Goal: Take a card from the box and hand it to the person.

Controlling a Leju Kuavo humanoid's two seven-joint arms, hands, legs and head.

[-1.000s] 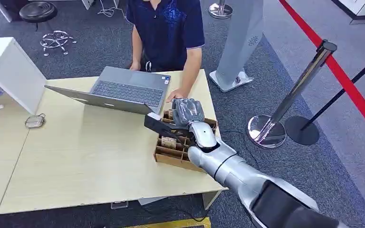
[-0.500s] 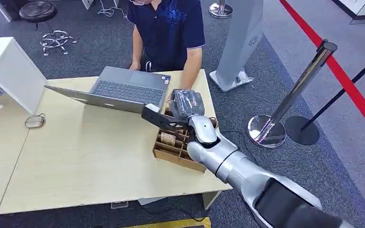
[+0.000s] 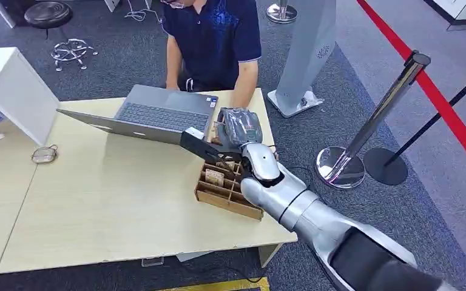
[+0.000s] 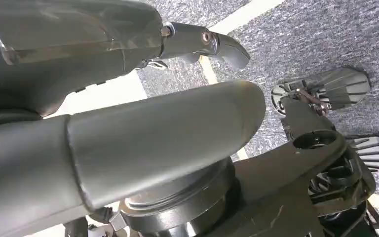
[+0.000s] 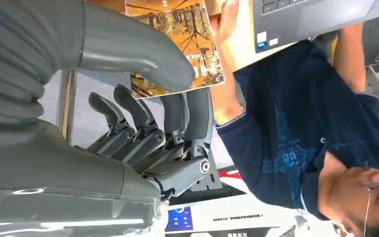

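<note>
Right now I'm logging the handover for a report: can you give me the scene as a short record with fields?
right hand: raised above the box, holding a card between thumb and fingers
card: printed orange and brown picture card, pinched in the right hand
box: brown cardboard divided box at the table's right edge, cards inside
person: in a dark blue shirt, across the table behind the grey open laptop
left hand: hanging over grey carpet, holding nothing
handover: not yet done
</note>
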